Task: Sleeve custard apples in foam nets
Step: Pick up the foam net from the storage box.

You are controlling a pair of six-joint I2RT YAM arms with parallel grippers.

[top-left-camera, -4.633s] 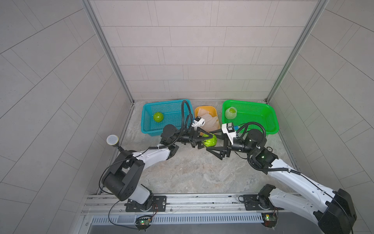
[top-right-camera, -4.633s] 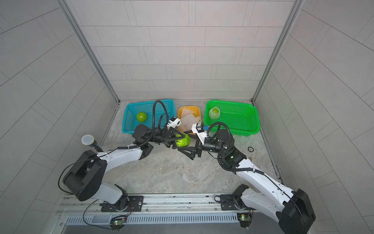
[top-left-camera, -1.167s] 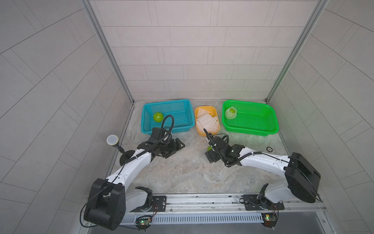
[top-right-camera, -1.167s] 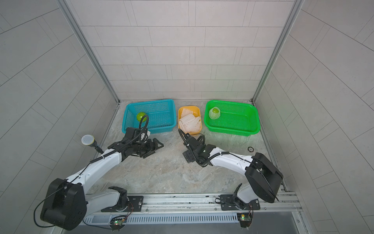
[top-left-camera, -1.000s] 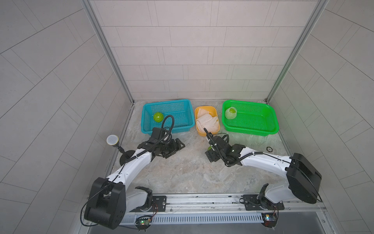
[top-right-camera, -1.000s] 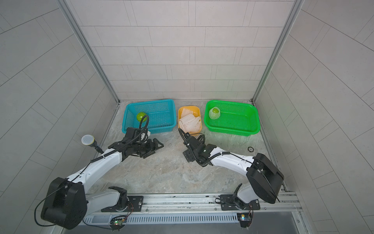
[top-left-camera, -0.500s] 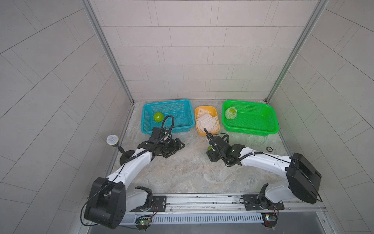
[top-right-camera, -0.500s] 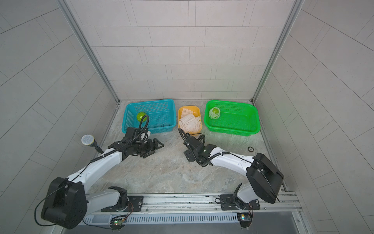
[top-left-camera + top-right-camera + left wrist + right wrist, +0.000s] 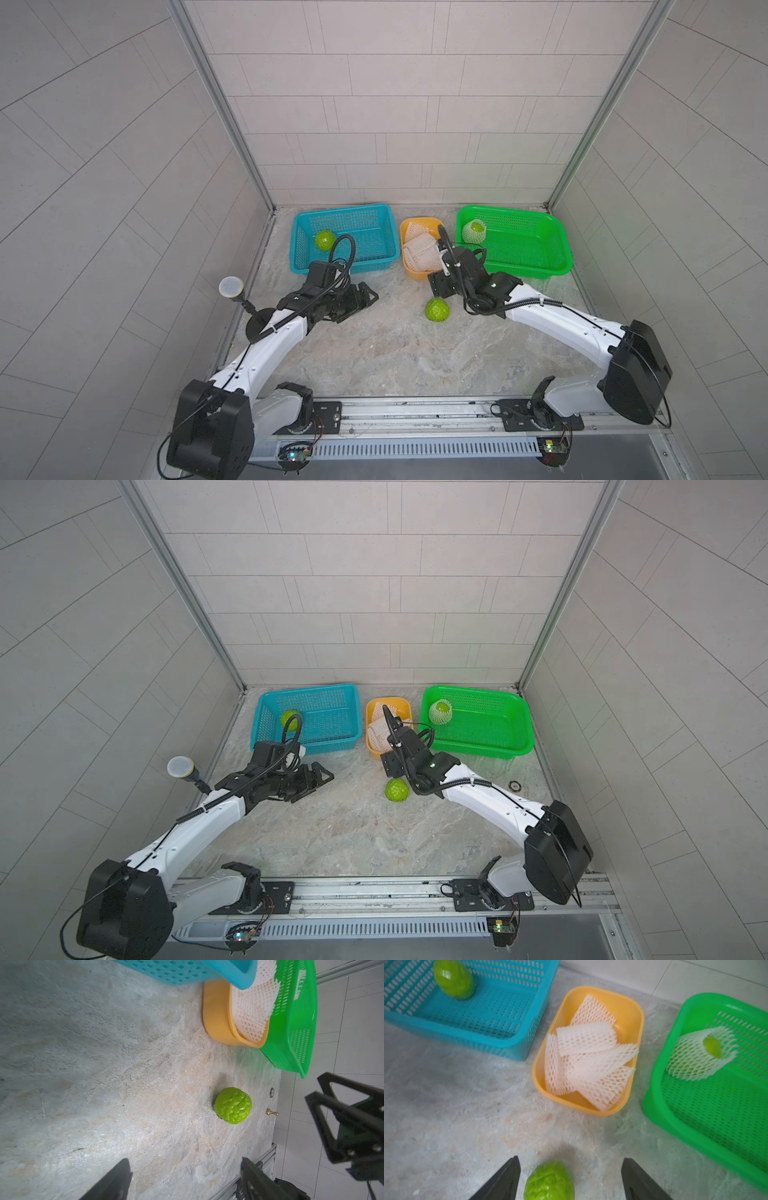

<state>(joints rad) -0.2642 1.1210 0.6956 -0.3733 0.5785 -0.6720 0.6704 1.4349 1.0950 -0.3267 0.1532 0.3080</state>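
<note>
My right pincer (image 9: 570,1159) is standing wide just beside the loose apple (image 9: 549,1180), not touching it; my left pincer (image 9: 184,1159) is gaping wide, empty.

- Robot test booth, lab type: grey tiled walls (image 9: 395,104) on three sides, metal corner posts (image 9: 230,120).
- Arms (image 9: 274,345) bolted to metal rail (image 9: 415,409); bare circuit boards (image 9: 293,456) beneath; microphone (image 9: 231,286) well left of left claw (image 9: 368,297).

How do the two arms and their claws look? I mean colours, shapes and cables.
The left arm and right arm have smooth white links with bulky black housings at the joints. A black cable runs along each and loops above the wrist. The left claw and right claw are black, each with two tapering fingers.
</note>
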